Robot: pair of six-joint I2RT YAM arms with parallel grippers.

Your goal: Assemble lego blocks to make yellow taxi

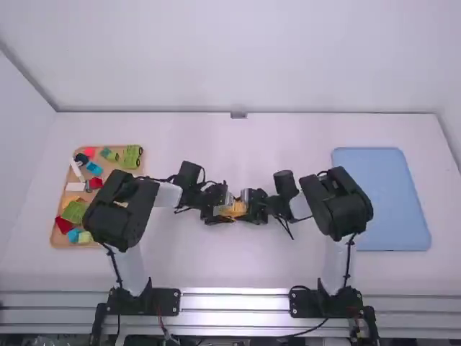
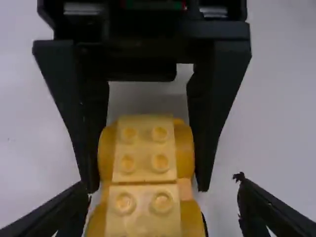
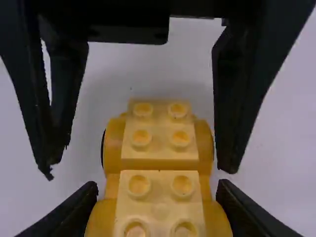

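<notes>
Above the table's middle, in the high view, my left gripper (image 1: 220,206) and my right gripper (image 1: 251,206) face each other around a small yellow block assembly (image 1: 234,209). In the left wrist view, two studded yellow blocks (image 2: 144,153) with rounded orange-yellow sides stand end to end; my left gripper (image 2: 160,190) is open, its fingers apart from their sides. In the right wrist view, my right gripper (image 3: 157,187) is shut on the nearer end of the yellow blocks (image 3: 160,200), while the left gripper's fingers stand wide on both sides of the farther end.
At the left stands a wooden tray (image 1: 108,150) with several coloured blocks, partly under the left arm. A blue tray (image 1: 382,194) lies on the right side of the white table (image 1: 234,263). Both arms reach inward over the middle.
</notes>
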